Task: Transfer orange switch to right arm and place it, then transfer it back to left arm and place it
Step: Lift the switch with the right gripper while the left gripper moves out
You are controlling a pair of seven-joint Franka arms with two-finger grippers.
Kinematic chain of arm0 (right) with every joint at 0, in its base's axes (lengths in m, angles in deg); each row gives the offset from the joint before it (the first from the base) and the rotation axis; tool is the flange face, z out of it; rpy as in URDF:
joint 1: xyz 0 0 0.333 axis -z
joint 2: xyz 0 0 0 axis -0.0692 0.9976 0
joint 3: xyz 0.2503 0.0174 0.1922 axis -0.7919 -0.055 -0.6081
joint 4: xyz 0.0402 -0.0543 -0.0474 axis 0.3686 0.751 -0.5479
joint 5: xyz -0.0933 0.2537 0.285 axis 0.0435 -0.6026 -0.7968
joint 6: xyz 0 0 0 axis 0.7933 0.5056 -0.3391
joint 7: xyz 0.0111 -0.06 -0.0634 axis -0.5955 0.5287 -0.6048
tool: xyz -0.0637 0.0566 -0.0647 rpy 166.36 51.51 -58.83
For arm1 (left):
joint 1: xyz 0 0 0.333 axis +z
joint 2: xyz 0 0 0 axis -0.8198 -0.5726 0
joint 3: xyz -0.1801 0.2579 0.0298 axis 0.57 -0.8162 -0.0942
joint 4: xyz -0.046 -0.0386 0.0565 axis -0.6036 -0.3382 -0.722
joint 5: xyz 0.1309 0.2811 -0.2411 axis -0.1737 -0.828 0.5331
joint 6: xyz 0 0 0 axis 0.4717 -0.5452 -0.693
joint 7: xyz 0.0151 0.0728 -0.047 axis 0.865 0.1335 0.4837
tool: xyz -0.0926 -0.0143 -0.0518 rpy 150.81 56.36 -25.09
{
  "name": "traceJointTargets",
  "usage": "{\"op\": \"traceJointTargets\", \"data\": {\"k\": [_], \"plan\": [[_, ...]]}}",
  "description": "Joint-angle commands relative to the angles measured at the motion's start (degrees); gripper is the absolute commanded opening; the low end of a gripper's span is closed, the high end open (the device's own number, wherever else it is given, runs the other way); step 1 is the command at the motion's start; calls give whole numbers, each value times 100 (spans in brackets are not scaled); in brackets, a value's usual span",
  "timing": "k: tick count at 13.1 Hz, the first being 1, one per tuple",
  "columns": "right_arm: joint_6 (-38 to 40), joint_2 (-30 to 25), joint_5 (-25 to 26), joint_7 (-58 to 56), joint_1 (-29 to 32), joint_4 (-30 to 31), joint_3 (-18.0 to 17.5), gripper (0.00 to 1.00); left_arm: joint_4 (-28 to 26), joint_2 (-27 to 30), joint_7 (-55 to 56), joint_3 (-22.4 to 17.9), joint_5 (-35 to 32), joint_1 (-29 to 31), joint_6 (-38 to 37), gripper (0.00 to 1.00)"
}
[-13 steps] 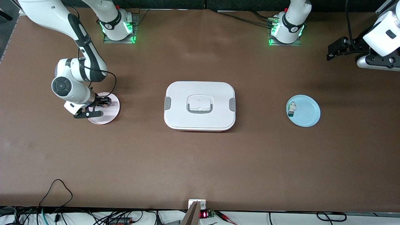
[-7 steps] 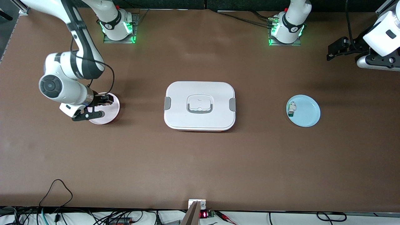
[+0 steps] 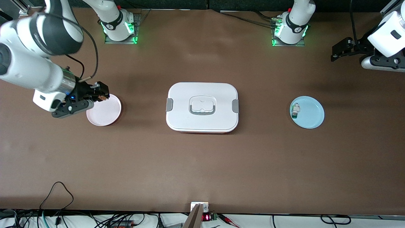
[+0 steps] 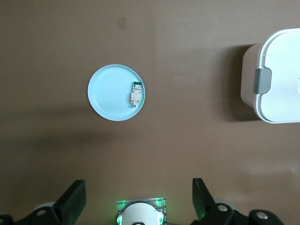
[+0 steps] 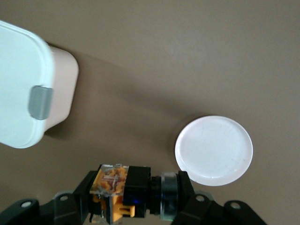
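The orange switch [image 5: 123,189], black with an orange block and a silvery ring, is clamped between the fingers of my right gripper [image 5: 136,199]. In the front view that right gripper [image 3: 98,92] hangs above the rim of an empty pink plate [image 3: 106,112], with the switch [image 3: 102,96] at its tip. The white lidded box [image 3: 202,95] with grey clips stands mid-table, apart from both arms. My left gripper [image 3: 341,50] waits high up at the left arm's end of the table, its fingers [image 4: 71,202] spread wide with nothing between them.
A light blue plate [image 3: 311,115] sits toward the left arm's end, carrying a small white component with a green end [image 3: 295,110]. The two arm bases [image 3: 119,27] stand along the back edge. Cables lie along the table edge nearest the front camera.
My right gripper has lifted off the pink plate with the switch in it and moved in toward the white box. The left arm has not moved.
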Motion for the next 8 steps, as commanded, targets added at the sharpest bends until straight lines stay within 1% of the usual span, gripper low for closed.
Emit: {"op": "traceJointTargets", "data": {"k": [1,2,3,4,5,6,7,8], "plan": [[119,-311,-116,-533,20,-194,-420,32,-16,23,-38,-3,-17,16,-198,100],[84,-390,-125,-762,12,-229,-595,32,-16,23,-29,6,-17,16,-199,100],[58,-443,-256,-939,11,-317,-762,32,-7,23,-12,6,-8,16,-207,100],[31,-444,-657,-1088,11,-465,-868,32,-7,15,-20,6,-8,8,-207,100],[-143,-444,-957,-1255,-23,-519,-930,32,-59,-98,-11,6,-16,-53,-234,100],[-458,-461,-1064,-1683,-67,-520,-992,32,36,-439,-20,41,-34,-71,-556,100],[-661,-453,-1118,-2148,-85,-520,-1071,31,194,-495,-46,41,-8,-46,-829,100],[-759,-453,-1353,-2414,-85,-537,-1159,31,186,-504,-38,41,44,-2,-858,100]]}}
